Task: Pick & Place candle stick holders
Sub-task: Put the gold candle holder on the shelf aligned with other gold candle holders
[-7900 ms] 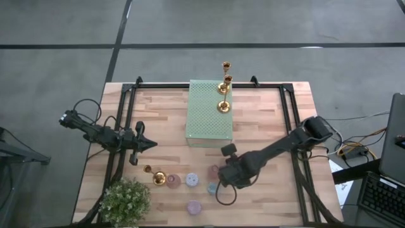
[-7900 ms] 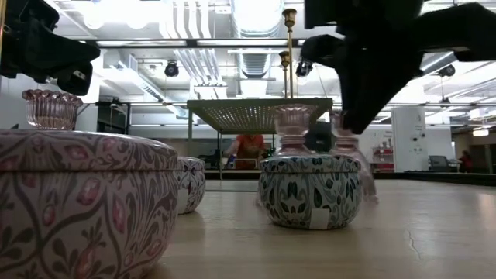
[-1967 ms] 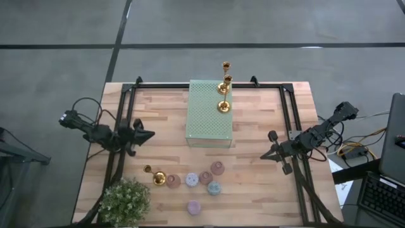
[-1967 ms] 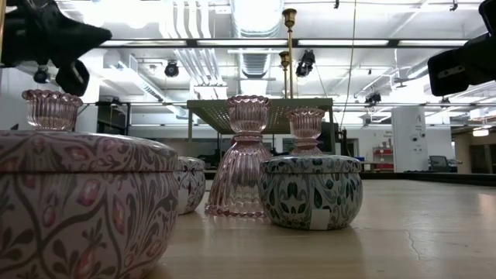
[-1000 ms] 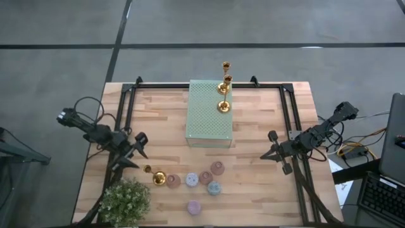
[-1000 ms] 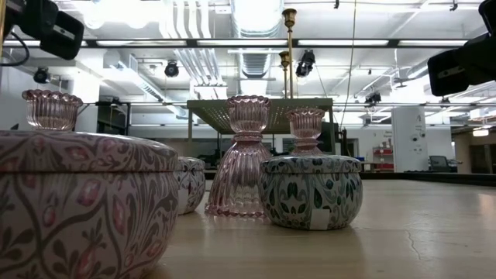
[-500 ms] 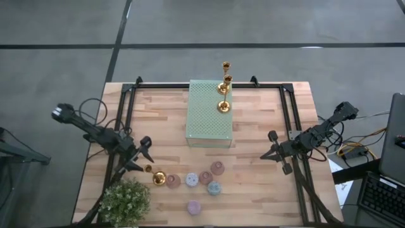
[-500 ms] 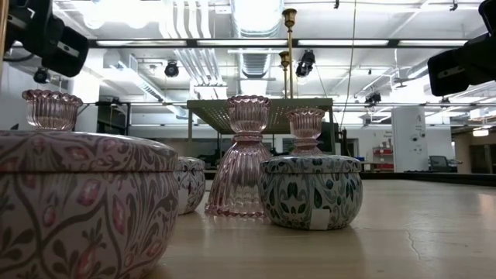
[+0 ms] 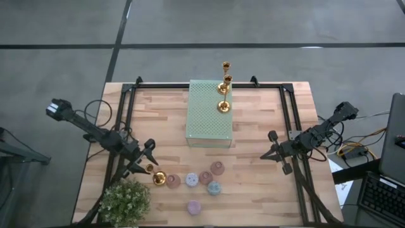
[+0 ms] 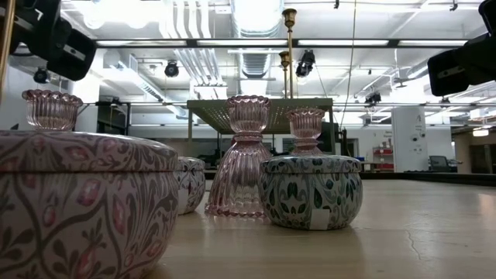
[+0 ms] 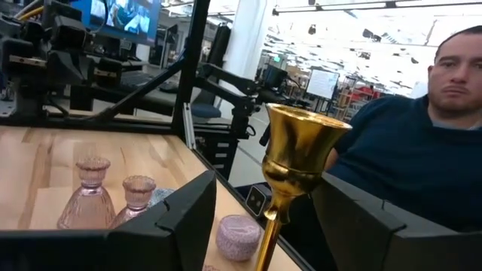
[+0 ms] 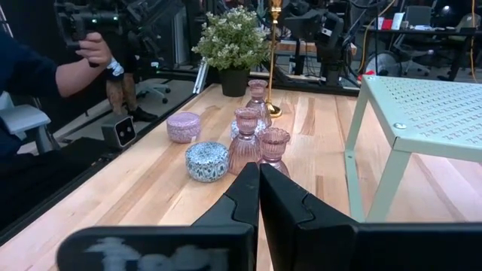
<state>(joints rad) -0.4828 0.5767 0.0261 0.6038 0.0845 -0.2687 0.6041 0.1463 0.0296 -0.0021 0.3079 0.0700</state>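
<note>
Since a second ago our left gripper [image 9: 148,166] has slid down the table from beside the frame rail to the gold candlestick [image 9: 156,177] standing at the near-left, next to the potted plant [image 9: 124,201]. In the left wrist view its fingers [image 11: 178,218] stand spread on either side of the thin gold stem [image 11: 269,229], with gaps showing, so nothing is pinched yet. We judge the step in hand to be the reach for this last gold piece; two others [image 9: 224,88] already stand on the pale green perforated stand [image 9: 209,114].

Next we would need to close squarely on the stem, which looks slim and slippery, then lift straight up so the pink glass holders [image 9: 212,173] and round tins [image 9: 214,188] just beside it are not knocked.

Our right gripper [image 9: 273,153] waits at the right edge, pressed together.

Underneath is a light wooden table [image 9: 266,196] inside a black frame; a person in a dark top [image 11: 407,165] sits beyond it in a bright workshop.
</note>
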